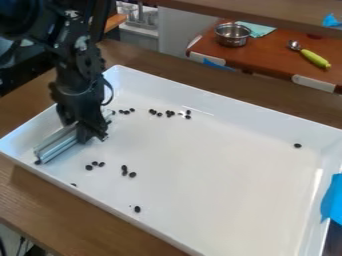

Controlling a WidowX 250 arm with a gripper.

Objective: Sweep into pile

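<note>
Find the black gripper [92, 137] hanging down over the left part of the white tray [220, 165], near the short left wall. Record the fingers [84, 133] as clenched on a silver metal bar [60, 144]. Note the bar as set low in the tray, roughly parallel to the left wall, with the lower end near the front left corner.

Record the task's dark pellets [124, 168] as scattered across the tray floor, mostly toward the left half. Find one pellet [37, 162] just beside the lower end of the bar. Note a short, loose row [126, 112] just right of the bar's upper end, and a longer string [167, 114] farther right, near the back wall. Observe two small groups of three nearer the front, to the right of the bar. Find one small piece [73, 185] close against the front wall and one lone pellet [137, 209] farther right. Record one outlying pellet [297, 145] well apart, toward the right wall.

Find the tray standing on a wooden counter [80, 212], with blue tape [332, 200] on the right rim. Note behind, on a reddish-brown surface [267, 57], a metal pot [232, 35], a pale green cloth [257, 29] and a spoon with a green handle [314, 58].
</note>
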